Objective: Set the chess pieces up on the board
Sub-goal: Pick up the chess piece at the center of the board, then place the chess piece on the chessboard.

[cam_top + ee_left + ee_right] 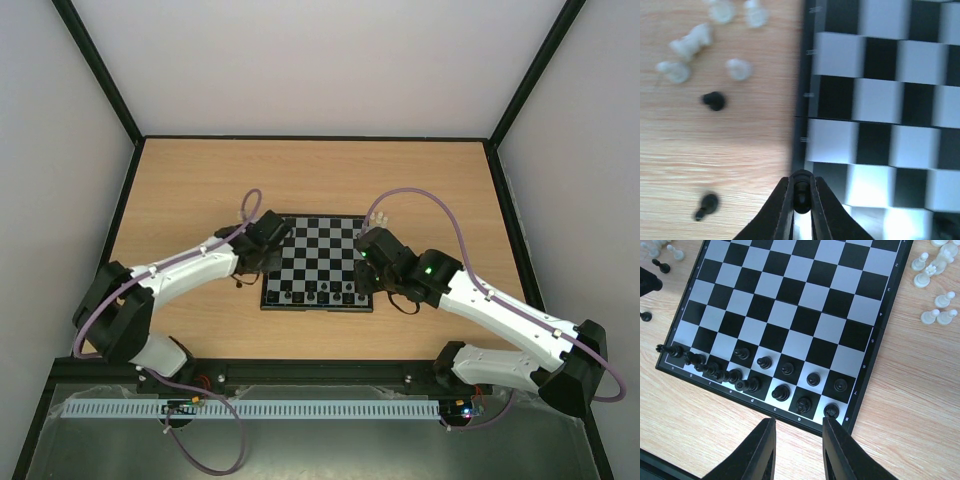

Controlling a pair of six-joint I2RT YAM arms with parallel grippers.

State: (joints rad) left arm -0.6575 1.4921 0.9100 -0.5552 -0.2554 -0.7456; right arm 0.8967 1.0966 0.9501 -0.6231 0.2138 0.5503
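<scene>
your left gripper [801,183] is clenched on a black piece [801,191] at bottom centre, over the board [880,100] at its left rim; your right gripper [799,425] hangs released, empty. that fingertip pinch is slight: the piece may slip or topple.

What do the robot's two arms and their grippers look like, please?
Both the left arm and the right arm have white shell links between chunky black joints and bases. A lilac cable loops along each. Small green lights glow near the right wrist. The left gripper and the right gripper each have two smooth black fingers tapering to narrow tips.
</scene>
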